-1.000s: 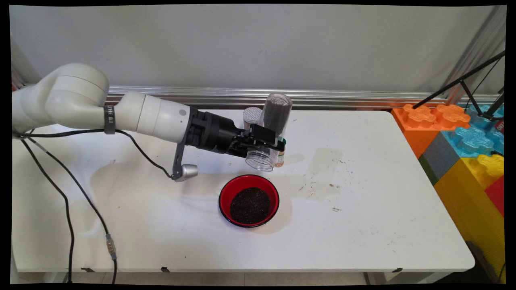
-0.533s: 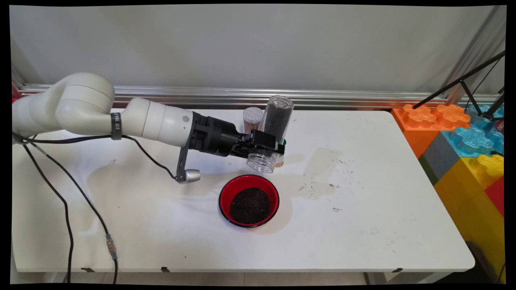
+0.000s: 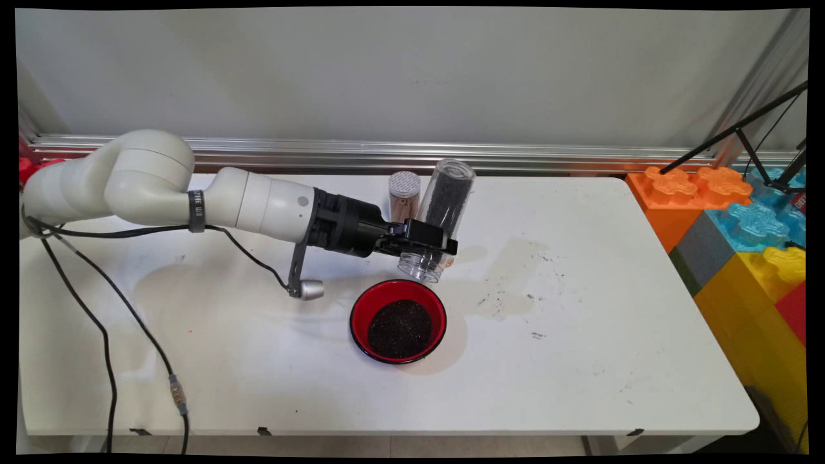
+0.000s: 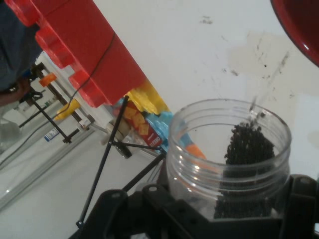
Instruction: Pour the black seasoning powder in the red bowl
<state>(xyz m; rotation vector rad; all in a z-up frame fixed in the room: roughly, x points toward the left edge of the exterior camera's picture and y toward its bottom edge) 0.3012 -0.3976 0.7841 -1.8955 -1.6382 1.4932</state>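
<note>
My gripper [image 3: 427, 247] is shut on a clear plastic jar [image 3: 441, 200] that holds dark granules. The jar is tipped, with its open mouth [image 3: 419, 266] low and just beyond the far right rim of a red bowl [image 3: 361, 309]. A heap of the same dark granules [image 3: 399, 330] lies in the bowl. In the hand view the jar [image 4: 199, 149] fills the lower right, and its granules [image 4: 246, 147] reach up to its rim. The bowl's red edge [image 4: 299, 25] shows at the top right corner.
A small shaker with a pale perforated lid [image 3: 404, 193] stands just behind the gripper. Another small container [image 3: 447, 260] is mostly hidden behind the jar. Dark crumbs and stains [image 3: 515, 290] mark the table right of the bowl. Big coloured blocks [image 3: 741, 225] stand at the right edge.
The arm has sunk and shifted a little to the right. The jar has come down with it, and its mouth is now closer to the bowl's rim.
</note>
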